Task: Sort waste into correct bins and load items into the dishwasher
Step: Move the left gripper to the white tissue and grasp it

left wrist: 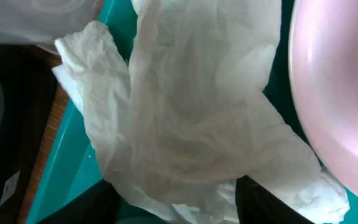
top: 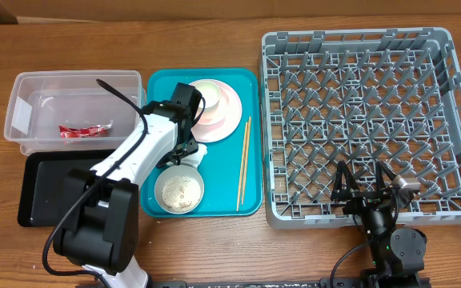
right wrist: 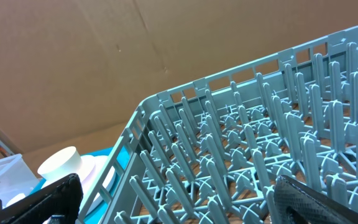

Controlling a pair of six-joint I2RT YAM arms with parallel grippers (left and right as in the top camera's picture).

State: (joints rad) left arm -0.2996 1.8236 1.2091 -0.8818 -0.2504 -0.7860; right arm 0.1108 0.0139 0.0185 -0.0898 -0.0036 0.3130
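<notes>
A crumpled white tissue (left wrist: 185, 124) lies on the teal tray (left wrist: 67, 180) beside the pink plate (left wrist: 340, 93). My left gripper (left wrist: 176, 208) is down over it, open, one dark finger on either side with the tissue filling the gap. From overhead the left gripper (top: 186, 148) sits just below the plate (top: 224, 116), which carries a cream cup (top: 206, 92). A bowl with rice (top: 179, 190) and the chopsticks (top: 244, 160) lie on the same tray. The red wrapper (top: 82, 130) is in the clear tub (top: 30, 88). My right gripper (top: 366, 188) stands open at the grey dish rack's (top: 354, 36) near edge.
The shallow black tray (top: 54, 188) lies in front of the clear tub, at the left. My left arm stretches across it toward the teal tray (top: 250, 200). In the right wrist view, the rack's upright pegs (right wrist: 260, 143) fill the space ahead of the right gripper (right wrist: 179, 211).
</notes>
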